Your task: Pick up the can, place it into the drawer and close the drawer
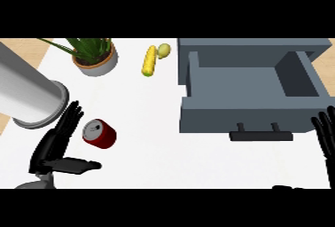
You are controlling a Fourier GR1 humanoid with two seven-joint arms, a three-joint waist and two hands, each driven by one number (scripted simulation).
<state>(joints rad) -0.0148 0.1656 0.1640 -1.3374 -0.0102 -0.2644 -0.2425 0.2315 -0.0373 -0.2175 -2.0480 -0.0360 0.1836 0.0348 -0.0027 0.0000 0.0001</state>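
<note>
One can (100, 134): red, silver-topped, standing upright, left of the open drawer (252, 86).
Left hand (57, 144): open, fingers straight, beside the can.
Right hand (325, 133): open, resting by the drawer's right.

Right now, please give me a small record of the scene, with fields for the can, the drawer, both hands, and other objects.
can: red can standing upright on the white counter, not held
drawer: grey drawer open, nothing visible inside
left hand: left hand open, fingers straight, beside the can
right hand: right hand open, at the right edge
other: potted plant, corn cob, steel cylinder
</note>
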